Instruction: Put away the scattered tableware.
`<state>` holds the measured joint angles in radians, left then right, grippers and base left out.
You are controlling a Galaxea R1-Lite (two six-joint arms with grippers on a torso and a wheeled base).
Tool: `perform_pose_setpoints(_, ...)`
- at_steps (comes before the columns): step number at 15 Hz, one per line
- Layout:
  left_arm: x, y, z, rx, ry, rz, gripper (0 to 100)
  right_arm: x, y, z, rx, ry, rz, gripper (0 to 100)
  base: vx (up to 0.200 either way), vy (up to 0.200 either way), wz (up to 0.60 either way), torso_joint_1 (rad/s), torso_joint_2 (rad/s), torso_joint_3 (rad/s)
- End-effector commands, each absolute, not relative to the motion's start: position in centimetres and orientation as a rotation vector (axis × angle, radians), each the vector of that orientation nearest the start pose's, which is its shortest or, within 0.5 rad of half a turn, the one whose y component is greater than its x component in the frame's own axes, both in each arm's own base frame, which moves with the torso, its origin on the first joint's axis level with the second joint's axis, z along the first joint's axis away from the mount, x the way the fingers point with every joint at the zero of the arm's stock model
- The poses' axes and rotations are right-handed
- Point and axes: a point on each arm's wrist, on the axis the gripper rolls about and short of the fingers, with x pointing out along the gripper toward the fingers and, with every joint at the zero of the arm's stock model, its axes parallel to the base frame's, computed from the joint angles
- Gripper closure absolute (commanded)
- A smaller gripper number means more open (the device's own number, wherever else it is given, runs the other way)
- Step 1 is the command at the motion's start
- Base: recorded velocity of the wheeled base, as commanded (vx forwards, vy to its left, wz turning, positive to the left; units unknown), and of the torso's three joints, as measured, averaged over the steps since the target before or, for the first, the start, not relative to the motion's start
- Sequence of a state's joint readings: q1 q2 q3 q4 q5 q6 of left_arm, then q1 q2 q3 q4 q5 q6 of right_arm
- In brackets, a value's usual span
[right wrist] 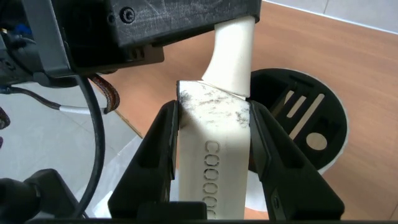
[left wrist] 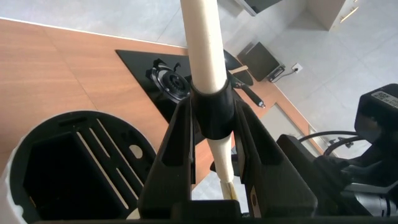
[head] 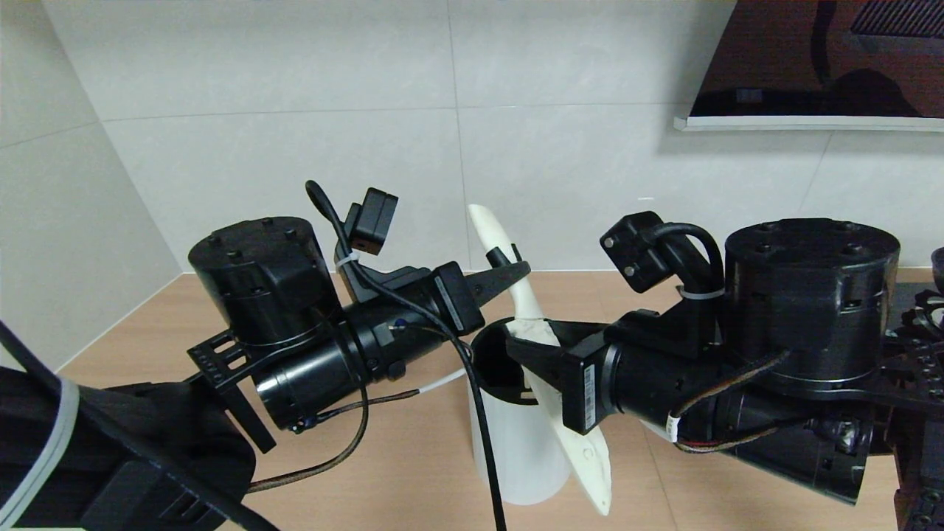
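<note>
Gripping one cream-white knife (head: 525, 304) between them, both arms hang above the wooden counter (head: 413, 457). The left gripper (head: 509, 267) has its jaws closed on the narrow handle, toward the end that points up at the counter's far edge. The right gripper (head: 542, 341) has its jaws clamped across the broad blade lower down. The knife's long axis tilts steeply: handle tip high and far, blade tip low and toward the near edge, crossing in front of the white cylindrical utensil holder with a black slotted insert (head: 509, 457). That holder stands just under both grippers, its mouth facing up. As I judge it, the coming move turns on one thing: the blade tip lies outside the holder's rim, on the near side. The knife would therefore need standing more upright, and one grip letting go, before it could drop in. A black gas hob (head: 918, 317) lies toward the counter's right end, well apart.
</note>
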<state>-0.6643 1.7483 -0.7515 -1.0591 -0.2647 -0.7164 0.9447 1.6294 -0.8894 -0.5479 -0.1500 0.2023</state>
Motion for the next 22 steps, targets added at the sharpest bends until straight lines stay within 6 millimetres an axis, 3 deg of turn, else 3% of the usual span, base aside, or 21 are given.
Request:
perform_pose_setpoints(1,24.2,-19.7,19.7,-0.678,0.269,-0.913,100,17.7,23.9,21.9,0.095,0.246,0.771,100,0.000,0.000,0.00,0.000,0.00,0.000)
perform_pose_setpoints(6,24.0,-19.6,20.1,-0.679,0.257,-0.919,100,17.8,23.9,21.8,0.100,0.250,0.767,100,0.000,0.000,0.00,0.000,0.00,0.000)
perform_pose_setpoints(7,24.0,-19.6,20.1,-0.679,0.256,-0.919,100,17.8,23.9,21.8,0.100,0.250,0.767,0,0.000,0.000,0.00,0.000,0.00,0.000)
perform_pose_setpoints(12,23.7,-19.4,20.6,-0.681,0.241,-0.923,100,17.7,23.7,22.1,0.105,0.241,0.763,0,0.000,0.000,0.00,0.000,0.00,0.000)
perform_pose_setpoints(15,24.0,-19.4,21.4,-0.689,0.190,-0.878,100,17.9,22.6,23.0,0.123,0.215,0.738,0,0.000,0.000,0.00,0.000,0.00,0.000)
perform_pose_setpoints(20,23.3,-16.5,25.6,-0.680,0.073,-0.811,100,18.1,17.4,27.0,0.197,0.072,0.638,0,0.000,0.000,0.00,0.000,0.00,0.000)
perform_pose_setpoints(22,23.5,-16.4,26.7,-0.660,0.052,-0.717,100,18.4,16.2,27.7,0.208,0.044,0.626,0,0.000,0.000,0.00,0.000,0.00,0.000)
